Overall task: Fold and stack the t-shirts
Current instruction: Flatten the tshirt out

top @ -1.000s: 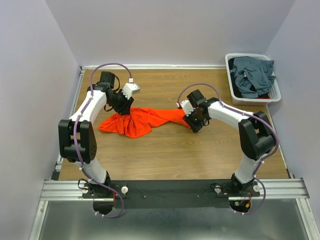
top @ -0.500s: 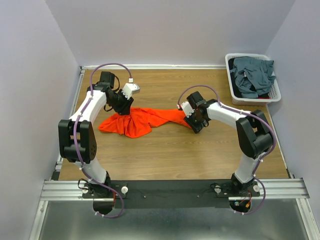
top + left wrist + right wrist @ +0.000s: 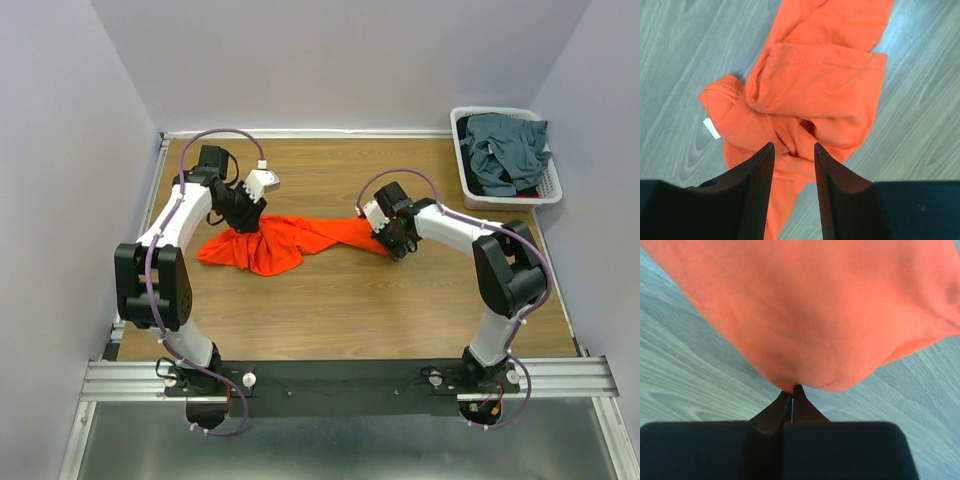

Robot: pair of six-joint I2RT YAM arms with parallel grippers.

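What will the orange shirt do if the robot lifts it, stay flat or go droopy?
Probably droopy: the orange shirt lies in crumpled folds on the table. It likely weighs little, since the right claw pinches just a thin edge of it. Pushed, it would probably bunch up, not roll.

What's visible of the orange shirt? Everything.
The orange shirt is plain, bright orange-red, soft cloth. It lies crumpled and unfolded on the table, drawn out between the arms, bunched wide near the left arm and narrow toward the right. Stitched hems and a small white tag show. The left gripper hovers above a bunched fold, jaws apart; it holds no cloth. The right gripper is shut on the narrow end's edge.
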